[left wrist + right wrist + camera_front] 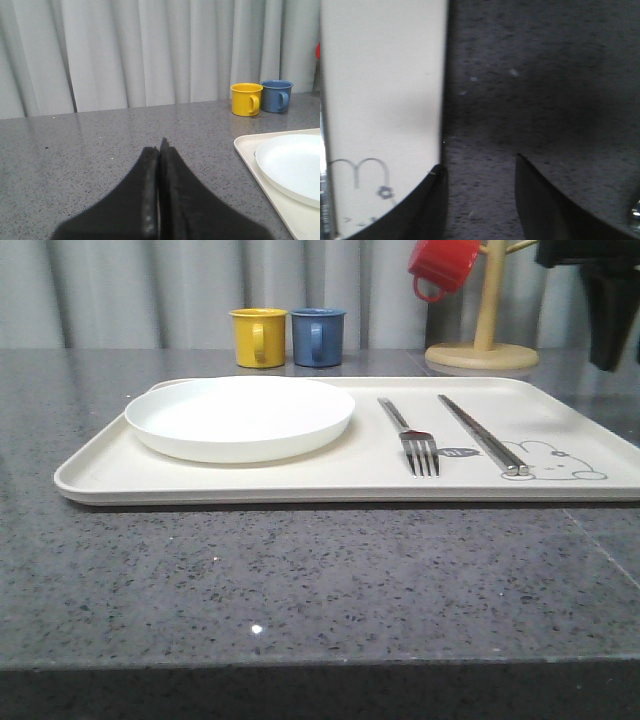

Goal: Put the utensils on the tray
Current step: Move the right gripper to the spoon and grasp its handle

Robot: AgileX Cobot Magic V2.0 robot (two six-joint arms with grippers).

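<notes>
Grey worktop (300, 580) wide, lots of bare room in front.
Cream tray (250, 480) holds white plate (240, 415), fork (415, 440), chopsticks (485, 435).
No spoon on tray; likely next job.
Right gripper (480, 200), fingers apart, nothing held, hangs by tray's right edge. Best lift clear of low rim.
Left gripper (160, 150) pressed together, nothing in it, left of tray.

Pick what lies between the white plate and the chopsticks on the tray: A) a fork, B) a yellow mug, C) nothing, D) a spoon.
A: the fork lies on the tray, with the white plate on one side and the chopsticks on the other.
</notes>
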